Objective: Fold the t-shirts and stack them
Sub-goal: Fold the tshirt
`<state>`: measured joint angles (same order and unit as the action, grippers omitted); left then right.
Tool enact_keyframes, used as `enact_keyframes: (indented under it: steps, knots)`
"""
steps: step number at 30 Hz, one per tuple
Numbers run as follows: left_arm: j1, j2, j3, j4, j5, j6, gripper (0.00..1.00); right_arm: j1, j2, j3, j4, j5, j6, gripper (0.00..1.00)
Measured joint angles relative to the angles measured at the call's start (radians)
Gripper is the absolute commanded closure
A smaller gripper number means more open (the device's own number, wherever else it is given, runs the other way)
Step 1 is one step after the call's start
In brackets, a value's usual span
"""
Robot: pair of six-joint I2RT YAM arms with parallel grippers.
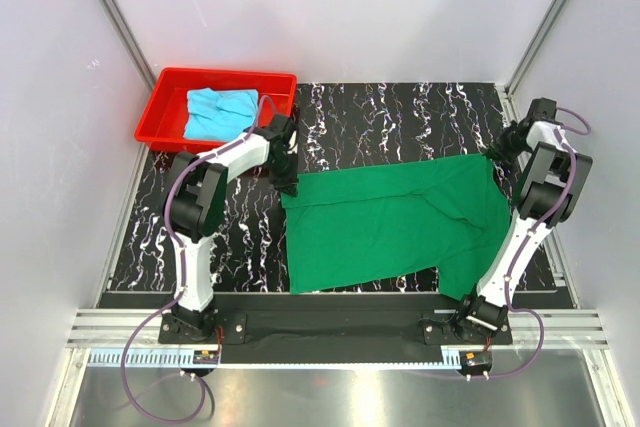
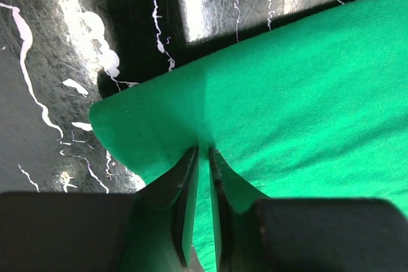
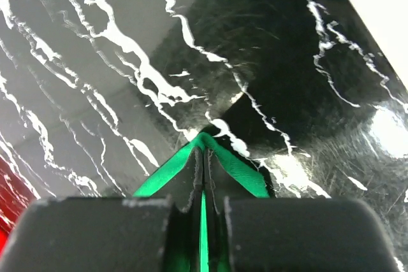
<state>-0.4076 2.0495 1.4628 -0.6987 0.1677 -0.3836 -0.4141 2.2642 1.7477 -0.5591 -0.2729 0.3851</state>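
Both arms are stretched forward over the table (image 1: 400, 117). The left gripper (image 2: 203, 154) is closed to a narrow slit on the ten o'clock corner of the spread green t-shirt (image 1: 390, 222). The right gripper (image 3: 203, 152) is clamped tight on its two o'clock corner. The light blue t-shirt (image 1: 218, 112) is bunched in the red tray (image 1: 225, 73) at ten o'clock.

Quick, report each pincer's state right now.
Left pincer: closed on the green t-shirt, near a corner of it.
Right pincer: closed, pinching an edge of the same shirt.
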Motion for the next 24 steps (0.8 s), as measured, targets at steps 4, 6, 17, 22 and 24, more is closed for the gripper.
enact_keyframes:
  steps: [4, 6, 17, 22, 24]
  knots:
    - [0.002, 0.001, -0.006, 0.010, 0.002, -0.013, 0.83, 0.003, -0.023, -0.034, 0.032, 0.088, 0.047, 1.00]
    - [0.002, 0.001, -0.008, 0.015, 0.003, -0.018, 0.83, 0.004, -0.029, -0.044, 0.043, 0.120, 0.072, 1.00]
    - [0.002, 0.001, -0.011, 0.028, 0.005, -0.033, 0.83, 0.009, -0.027, -0.037, 0.060, 0.194, 0.161, 1.00]
    - [0.000, 0.001, -0.009, 0.036, 0.005, -0.033, 0.70, 0.011, 0.014, 0.047, 0.007, 0.237, 0.186, 0.89]
    - [-0.003, 0.000, -0.003, 0.037, 0.008, -0.035, 0.63, 0.014, 0.042, 0.116, -0.056, 0.254, 0.186, 0.69]
